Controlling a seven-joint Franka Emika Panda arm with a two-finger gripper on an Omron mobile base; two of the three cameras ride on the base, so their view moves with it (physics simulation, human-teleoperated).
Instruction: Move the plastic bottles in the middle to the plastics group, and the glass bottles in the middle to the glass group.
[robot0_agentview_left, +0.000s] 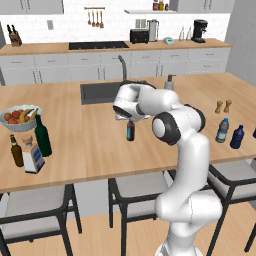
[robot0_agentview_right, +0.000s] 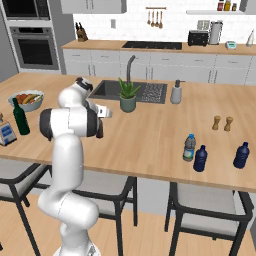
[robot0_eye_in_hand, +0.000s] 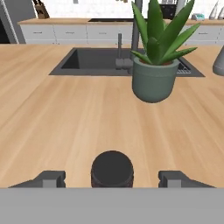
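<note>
Dark slim bottle (robot0_eye_in_hand: 112, 169), its bluish label unreadable, stands between the spread pincer (robot0_eye_in_hand: 112, 178) tips, untouched.

In the hand view the slim dark bottle (robot0_eye_in_hand: 112, 169) shows just its round cap; its body is cut off at the bottom. From the right base view the arm hides most of that bottle. At the left edge there, the square bottle (robot0_agentview_right: 6, 132) is partly cropped, its label too small to read.

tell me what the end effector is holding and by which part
Nothing is gripped yet: the end effector straddles the slim dark bottle at its cap, with its fingers apart from it.
</note>
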